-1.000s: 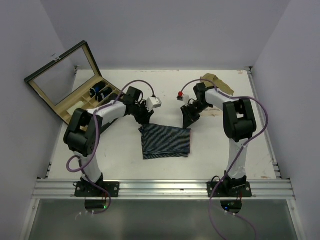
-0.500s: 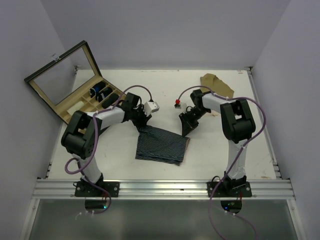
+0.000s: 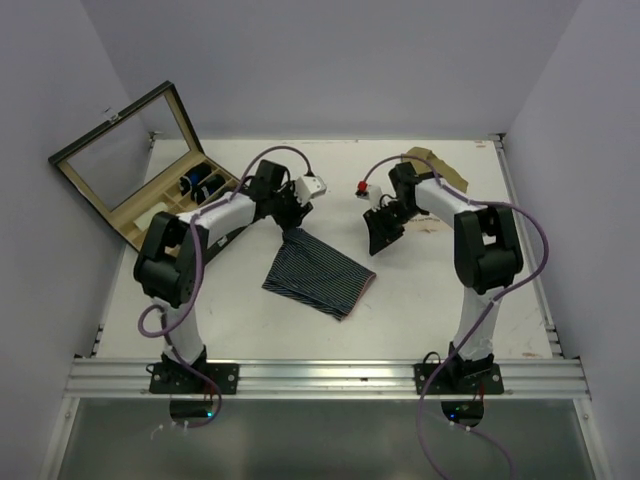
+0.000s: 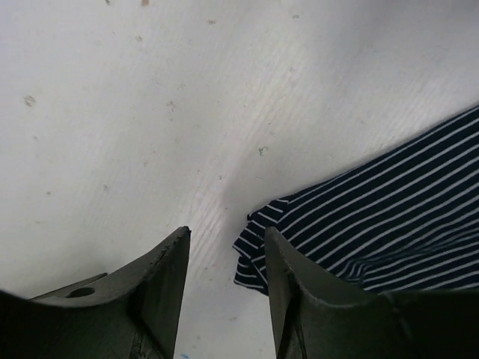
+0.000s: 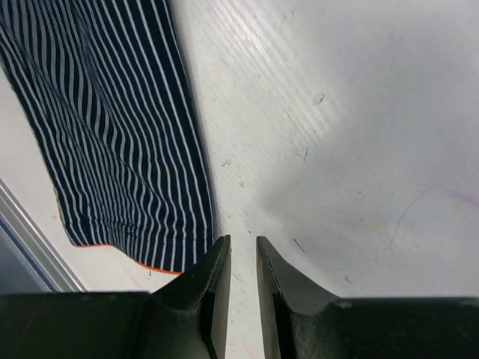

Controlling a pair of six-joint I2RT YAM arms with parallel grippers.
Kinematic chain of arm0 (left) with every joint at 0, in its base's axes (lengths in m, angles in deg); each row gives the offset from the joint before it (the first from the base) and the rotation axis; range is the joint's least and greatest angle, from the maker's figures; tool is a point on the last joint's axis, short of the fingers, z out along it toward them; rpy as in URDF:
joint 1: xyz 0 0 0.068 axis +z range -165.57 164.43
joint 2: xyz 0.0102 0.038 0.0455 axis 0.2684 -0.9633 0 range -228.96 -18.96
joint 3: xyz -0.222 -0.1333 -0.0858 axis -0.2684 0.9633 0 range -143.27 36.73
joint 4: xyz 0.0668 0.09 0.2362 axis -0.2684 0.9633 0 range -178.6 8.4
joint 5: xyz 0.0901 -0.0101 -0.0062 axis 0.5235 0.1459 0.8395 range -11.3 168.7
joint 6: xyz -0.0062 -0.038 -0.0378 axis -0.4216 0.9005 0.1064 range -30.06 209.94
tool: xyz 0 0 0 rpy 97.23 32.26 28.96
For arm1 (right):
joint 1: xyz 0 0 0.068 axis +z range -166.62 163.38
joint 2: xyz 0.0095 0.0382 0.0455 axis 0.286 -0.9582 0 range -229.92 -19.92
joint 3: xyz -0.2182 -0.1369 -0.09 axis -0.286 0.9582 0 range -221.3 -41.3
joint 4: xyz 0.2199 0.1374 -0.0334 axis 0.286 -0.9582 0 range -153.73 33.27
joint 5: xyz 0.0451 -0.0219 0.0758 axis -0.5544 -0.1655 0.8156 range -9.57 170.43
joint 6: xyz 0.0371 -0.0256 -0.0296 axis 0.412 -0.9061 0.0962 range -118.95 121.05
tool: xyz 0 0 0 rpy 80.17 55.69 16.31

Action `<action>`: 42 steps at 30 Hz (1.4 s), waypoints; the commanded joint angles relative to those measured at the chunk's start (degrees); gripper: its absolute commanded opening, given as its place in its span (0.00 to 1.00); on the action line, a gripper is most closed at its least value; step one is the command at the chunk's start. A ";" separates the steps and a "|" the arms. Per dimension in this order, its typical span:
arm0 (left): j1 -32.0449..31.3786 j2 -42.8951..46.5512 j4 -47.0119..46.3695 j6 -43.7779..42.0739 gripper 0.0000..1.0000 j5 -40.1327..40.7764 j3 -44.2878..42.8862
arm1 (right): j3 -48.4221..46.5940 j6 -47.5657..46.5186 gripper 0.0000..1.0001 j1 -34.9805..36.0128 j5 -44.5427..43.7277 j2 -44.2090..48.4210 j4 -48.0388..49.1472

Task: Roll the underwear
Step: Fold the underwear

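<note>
The underwear (image 3: 318, 277), judged soft, light and limp, is laid flat near the middle of the surface (image 3: 450, 300) and is best taken at its far corner, beside which the left tool (image 4: 226, 239) is held half-open, the right tool (image 5: 242, 243) narrow, both empty.

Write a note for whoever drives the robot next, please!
Left gripper: open, empty, low beside the far corner of the navy white-striped cotton underwear.
Right gripper: barely open, empty, over the bare white table next to the cloth's edge.
Underwear lies flat and skewed between the arms; neither gripper holds it.
Done: nothing rolled yet.
Left: grip one edge and roll it up.
</note>
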 commanded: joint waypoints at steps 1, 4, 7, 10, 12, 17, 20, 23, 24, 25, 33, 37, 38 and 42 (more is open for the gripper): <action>0.48 11.01 1.80 -3.71 0.48 -5.10 0.73 | -2.33 1.64 0.25 0.10 4.13 5.16 0.84; 0.39 18.48 5.75 -9.60 0.49 -14.14 5.65 | -1.63 0.51 0.25 0.71 6.42 4.29 -1.45; -1.36 24.46 8.48 -15.58 0.51 -19.18 10.91 | 2.23 -0.29 0.29 0.54 6.60 5.68 -2.77; -7.50 27.37 9.80 -19.97 0.51 -16.29 14.87 | 6.01 2.68 0.33 -0.43 5.72 7.44 -1.90; -11.19 27.29 8.93 -19.37 0.50 -15.14 16.38 | 8.55 5.41 0.35 -2.09 4.85 8.50 -0.58; -14.81 26.67 6.73 -17.35 0.50 -13.91 19.89 | 12.78 11.40 0.39 -5.35 3.96 12.53 3.03; -15.87 26.50 5.76 -16.29 0.50 -13.29 19.99 | 14.98 11.05 0.40 -5.35 4.75 12.46 1.62; -16.13 25.89 5.06 -15.94 0.50 -12.41 19.64 | 17.53 11.83 0.40 -5.27 5.11 10.88 2.32; -16.31 25.62 4.97 -15.76 0.50 -12.24 19.20 | 17.27 11.41 0.40 -5.18 5.89 9.48 1.63; -16.31 25.18 4.45 -14.98 0.50 -12.06 19.02 | 17.27 11.93 0.40 -5.00 6.42 9.03 1.97; -16.31 24.65 1.54 -11.46 0.50 -10.74 19.46 | 16.22 16.23 0.43 -4.21 8.35 3.06 4.78; -16.31 24.74 -0.56 -9.53 0.50 -9.69 20.42 | 14.20 22.02 0.39 -4.21 9.94 0.33 9.08; -16.31 24.74 -0.92 -8.91 0.50 -8.90 20.69 | 13.67 22.47 0.36 -4.30 9.68 -0.63 9.79; -16.31 25.18 -2.41 -6.98 0.50 -6.70 21.22 | 11.30 26.95 0.17 -4.47 8.19 -2.40 13.04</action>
